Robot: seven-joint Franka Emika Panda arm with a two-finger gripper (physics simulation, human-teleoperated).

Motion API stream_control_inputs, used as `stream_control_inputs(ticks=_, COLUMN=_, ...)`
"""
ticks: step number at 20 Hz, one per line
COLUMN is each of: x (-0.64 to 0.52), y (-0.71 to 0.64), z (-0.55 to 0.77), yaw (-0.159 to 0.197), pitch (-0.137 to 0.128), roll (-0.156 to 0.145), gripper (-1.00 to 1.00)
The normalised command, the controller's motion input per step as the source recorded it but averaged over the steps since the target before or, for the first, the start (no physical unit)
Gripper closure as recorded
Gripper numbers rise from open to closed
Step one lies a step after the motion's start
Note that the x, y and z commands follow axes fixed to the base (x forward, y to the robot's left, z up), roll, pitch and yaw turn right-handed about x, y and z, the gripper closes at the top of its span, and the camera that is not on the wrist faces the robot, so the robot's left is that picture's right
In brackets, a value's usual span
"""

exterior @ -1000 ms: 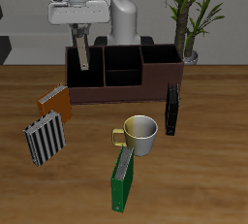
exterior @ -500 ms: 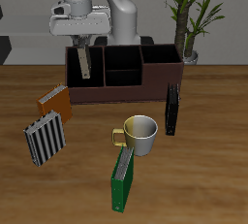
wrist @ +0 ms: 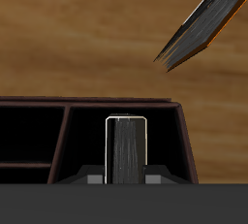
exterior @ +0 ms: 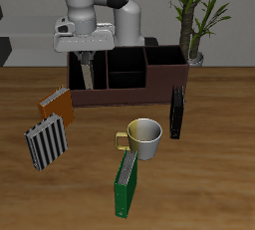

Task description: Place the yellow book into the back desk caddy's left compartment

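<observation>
- The striped book [exterior: 48, 141] and the orange book [exterior: 56, 104] stand upright on the table [exterior: 219, 174], at the left. I do not want those.
- My gripper [exterior: 88, 63] is closed on the yellow book [exterior: 89, 72]. I hold it by its top edge and it hangs straight up and down.
- A second ago the book was higher and tipped a little. Now I have come down, and its bottom end is going into the left compartment [wrist: 121, 136] of the back desk caddy [exterior: 149, 90].
- In my own view the yellow book stands between the slot's dark walls. I think I can let go soon.
- The mug [exterior: 142, 136], the green book [exterior: 127, 183] and the black book [exterior: 177, 112] are farther along. The plant [exterior: 192, 15] stands at the back.
- I can read no words or labels anywhere.
</observation>
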Motion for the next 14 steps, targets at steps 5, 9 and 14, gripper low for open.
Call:
stream_control_inputs(ticks=5, x=0.08, y=0.03, z=-0.18, yaw=-0.036, pitch=0.089, roll=0.014, gripper=-1.0)
stream_control_inputs(ticks=9, x=0.03, y=-0.06, z=0.07, yaw=-0.044, pitch=0.028, roll=0.023, gripper=-1.0)
stream_control_inputs(ticks=14, x=0.02, y=-0.06, z=0.16, yaw=-0.022, pitch=-0.015, roll=0.006, gripper=-1.0)
